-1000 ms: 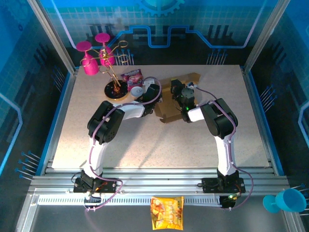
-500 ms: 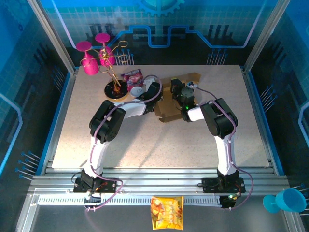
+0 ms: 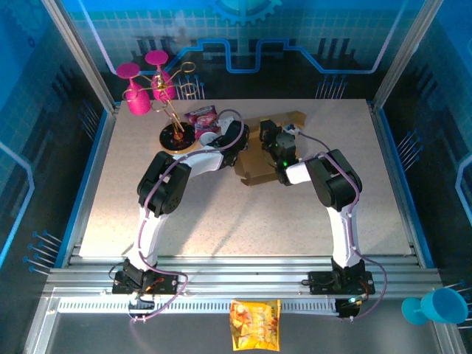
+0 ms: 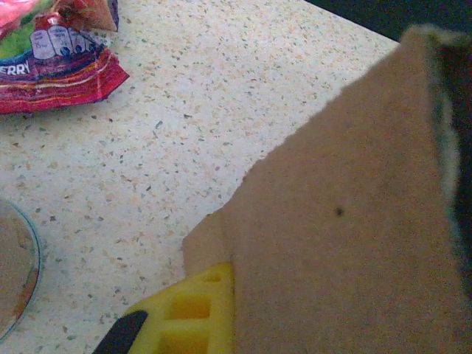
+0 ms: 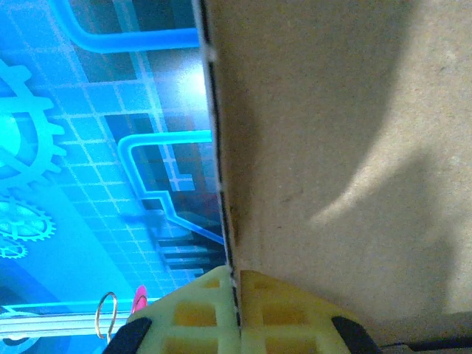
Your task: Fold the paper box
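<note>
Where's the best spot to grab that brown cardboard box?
Likely a raised flap of the paper box, pinched across its thin free edge, approaching edge-on from the arms' side. Thin cardboard sheet fits between claw fingers, as the right claw shows.

brown paper box (image 4: 332, 221), speckled, perhaps beige table (image 4: 221, 88)

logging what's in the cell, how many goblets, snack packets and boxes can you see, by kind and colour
pink goblets: 2
blue goblet: 1
snack packets: 2
paper box: 1
total: 6
</note>
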Robot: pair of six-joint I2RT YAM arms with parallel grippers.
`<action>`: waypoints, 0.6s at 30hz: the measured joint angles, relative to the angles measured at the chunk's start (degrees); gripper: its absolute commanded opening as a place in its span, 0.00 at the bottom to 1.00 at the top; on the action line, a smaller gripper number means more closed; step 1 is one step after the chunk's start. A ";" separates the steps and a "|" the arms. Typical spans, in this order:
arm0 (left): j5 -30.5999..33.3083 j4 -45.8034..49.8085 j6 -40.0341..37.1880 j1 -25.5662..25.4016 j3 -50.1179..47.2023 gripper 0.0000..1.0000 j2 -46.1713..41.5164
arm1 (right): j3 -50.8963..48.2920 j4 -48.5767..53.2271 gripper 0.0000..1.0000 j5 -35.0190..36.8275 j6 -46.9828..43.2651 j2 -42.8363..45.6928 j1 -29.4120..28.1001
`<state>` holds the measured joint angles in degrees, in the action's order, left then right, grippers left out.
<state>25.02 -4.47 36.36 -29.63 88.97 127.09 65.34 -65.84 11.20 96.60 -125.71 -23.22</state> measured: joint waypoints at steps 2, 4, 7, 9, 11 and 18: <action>0.02 0.20 0.04 0.00 0.04 0.00 0.00 | 0.00 0.02 0.06 -0.04 0.00 0.00 0.00; 0.04 0.33 0.17 0.00 0.07 0.00 0.00 | 0.00 0.02 0.21 -0.04 0.20 0.02 0.00; 0.22 0.94 0.15 0.13 0.26 0.00 0.00 | -0.87 1.73 0.38 -0.70 0.74 0.55 -0.13; 0.24 1.09 0.07 0.17 0.28 0.00 -0.04 | -1.97 3.21 0.46 -0.74 0.94 1.53 -0.22; 0.24 1.22 -0.42 0.17 0.28 0.00 -0.17 | -3.34 5.27 0.55 -1.09 0.96 3.43 -0.28; -1.84 5.35 -1.27 0.59 -1.40 0.00 -3.45 | -6.88 23.08 0.78 -5.73 -2.08 17.42 1.90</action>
<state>23.18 0.89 35.09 -29.04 87.57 123.63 58.46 -42.76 5.48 94.52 -108.29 -21.32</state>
